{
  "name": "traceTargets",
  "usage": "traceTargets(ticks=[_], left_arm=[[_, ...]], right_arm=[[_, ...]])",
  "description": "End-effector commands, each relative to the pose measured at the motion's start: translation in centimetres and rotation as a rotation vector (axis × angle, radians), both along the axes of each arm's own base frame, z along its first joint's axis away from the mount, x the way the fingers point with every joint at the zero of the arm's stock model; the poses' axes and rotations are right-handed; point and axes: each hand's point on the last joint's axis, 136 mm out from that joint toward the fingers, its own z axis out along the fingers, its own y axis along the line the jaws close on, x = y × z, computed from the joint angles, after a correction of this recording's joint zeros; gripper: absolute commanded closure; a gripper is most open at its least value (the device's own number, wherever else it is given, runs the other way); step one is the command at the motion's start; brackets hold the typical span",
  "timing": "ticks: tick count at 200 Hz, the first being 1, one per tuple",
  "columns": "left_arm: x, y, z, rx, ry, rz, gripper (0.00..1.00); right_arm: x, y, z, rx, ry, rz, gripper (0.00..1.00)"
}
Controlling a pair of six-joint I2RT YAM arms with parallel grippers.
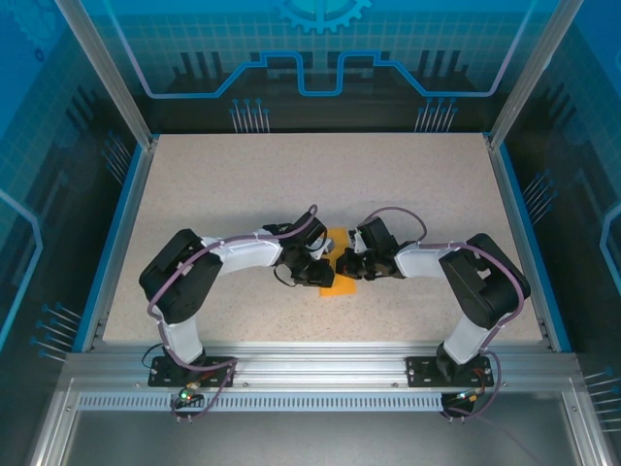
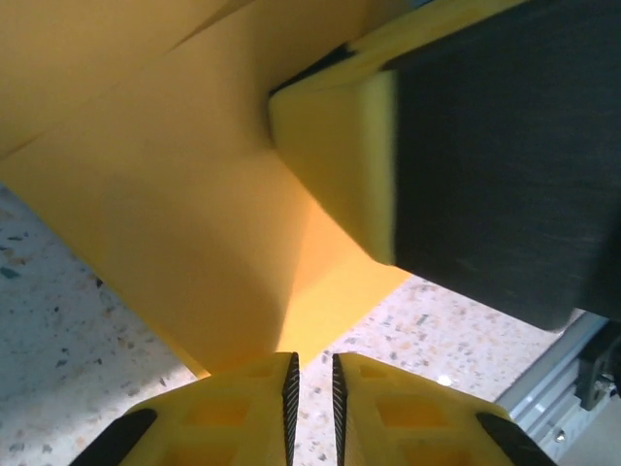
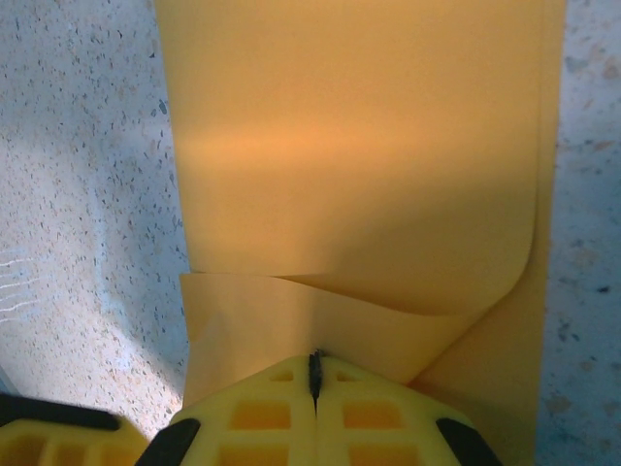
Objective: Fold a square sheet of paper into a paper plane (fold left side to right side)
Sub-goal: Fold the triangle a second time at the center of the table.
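Broadly, the speckled beige table point(image 1: 291, 184) carries everything, with an aluminium rail point(image 1: 310, 364) running along its near edge. From that rail the left arm point(image 1: 184, 272) and the right arm point(image 1: 485, 272) bend inward until their heads nearly meet about midway between the table's left and right edges, somewhat closer to the near edge than to the far one.

Between the two heads lies the orange sheet of paper point(image 1: 338, 285), flat on the table for the most part. The right wrist view shows the sheet point(image 3: 359, 146) stretching away from the fingers, with one upper layer curling up off the layer beneath it close to the tips. The left wrist view shows the sheet point(image 2: 175, 194) creased, its nearest corner reaching down just in front of that arm's own fingers.

The left gripper point(image 1: 316, 264) sits at the paper's left side. Seen close, the left gripper point(image 2: 315, 383) has its jaws a thin slit apart, and I cannot tell whether any paper is nipped between them.

The right gripper point(image 1: 347, 264) sits at the paper's right side. Seen close, the right gripper point(image 3: 313, 374) is fully closed, tips together and down against the paper. One of its yellow fingers point(image 2: 340, 146) shows pressed into the crease; a clamped layer cannot be made out
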Motion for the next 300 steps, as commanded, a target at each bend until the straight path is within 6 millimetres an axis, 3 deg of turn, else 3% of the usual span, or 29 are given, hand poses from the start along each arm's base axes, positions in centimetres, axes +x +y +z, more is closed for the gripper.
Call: traceTargets(ticks=[1,68,109,193,300], left_arm=[[0.1,0.0,-0.7,0.002,0.016,-0.01,0.79],[-1.6,2.5,-3.2,0.096,0.056,0.018,0.8],[-1.9,2.9,-3.5,0.106,0.058,0.022,0.82],[-1.9,2.9,-3.5,0.108,0.055,0.026,0.83],[-2.0,3.3,-4.0,0.137,0.068,0.028,0.83]], right_arm=[[-1.2,-1.4,-2.0,-0.079,0.067,-0.005,0.99],[0.2,-0.1,1.7,0.014,-0.064,0.018,1.0],[-0.8,0.4,2.8,0.035,-0.108,0.046,1.0],[-1.8,2.3,1.1,0.03,-0.061,0.082,1.0],[-1.8,-0.1,-1.5,-0.073,-0.022,0.056,1.0]])
